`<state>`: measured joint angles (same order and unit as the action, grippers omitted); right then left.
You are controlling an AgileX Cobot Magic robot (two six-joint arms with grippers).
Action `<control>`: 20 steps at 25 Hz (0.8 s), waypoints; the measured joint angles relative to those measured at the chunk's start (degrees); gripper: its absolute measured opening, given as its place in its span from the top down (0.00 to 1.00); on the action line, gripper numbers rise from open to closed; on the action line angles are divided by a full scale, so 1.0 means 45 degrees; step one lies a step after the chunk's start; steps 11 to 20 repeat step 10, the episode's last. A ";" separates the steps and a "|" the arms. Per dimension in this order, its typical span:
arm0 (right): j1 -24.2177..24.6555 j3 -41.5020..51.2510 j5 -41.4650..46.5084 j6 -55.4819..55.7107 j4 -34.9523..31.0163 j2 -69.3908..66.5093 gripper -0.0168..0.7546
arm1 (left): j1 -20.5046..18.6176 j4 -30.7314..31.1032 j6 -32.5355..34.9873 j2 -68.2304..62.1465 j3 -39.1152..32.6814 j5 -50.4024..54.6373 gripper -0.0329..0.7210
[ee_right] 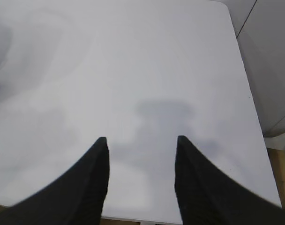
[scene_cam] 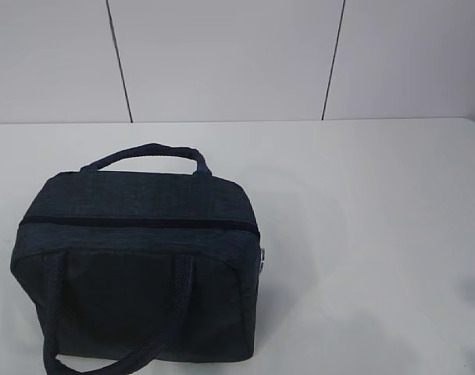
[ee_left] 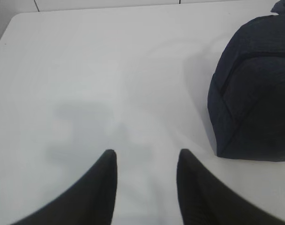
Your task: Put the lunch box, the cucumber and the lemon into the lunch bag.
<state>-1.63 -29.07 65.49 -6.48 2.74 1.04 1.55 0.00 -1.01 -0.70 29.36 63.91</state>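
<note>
Lunch bag (scene_cam: 140,269): nearest to the exterior camera, on the left part of the desk (scene_cam: 362,219), standing upright; zipper across its top is closed; one handle stands up at the back, one hangs down at the front.
Left gripper (ee_left: 146,157): above bare desk, jaws partly open, holding nothing; the lunch bag is at its right, apart from it.
Right gripper (ee_right: 140,143): above bare desk near the right edge, jaws partly open, holding nothing.
Lunch box, cucumber, lemon: not visible in any view.
</note>
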 joint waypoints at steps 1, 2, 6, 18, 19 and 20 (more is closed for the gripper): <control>0.0000 0.0000 0.0000 0.0000 0.0000 0.0000 0.55 | 0.0000 0.0000 0.0000 0.0000 0.0000 0.0000 0.55; 0.0000 0.0000 0.0000 0.0000 0.0000 0.0000 0.55 | 0.0000 0.0071 0.0000 0.0000 0.0000 0.0000 0.56; 0.0000 0.0000 0.0000 0.0000 0.0000 0.0000 0.55 | 0.0000 0.0000 0.0000 0.0000 0.0000 0.0000 0.58; 0.0000 0.0000 0.0000 0.0000 0.0000 0.0000 0.55 | 0.0000 0.0000 0.0000 0.0000 0.0000 0.0000 0.60; 0.0000 0.0000 0.0000 0.0000 0.0000 0.0000 0.55 | 0.0000 0.0000 0.0000 0.0000 0.0000 0.0000 0.60; 0.0000 0.0000 0.0000 0.0000 0.0000 0.0000 0.55 | 0.0000 0.0000 0.0000 0.0000 0.0000 0.0000 0.60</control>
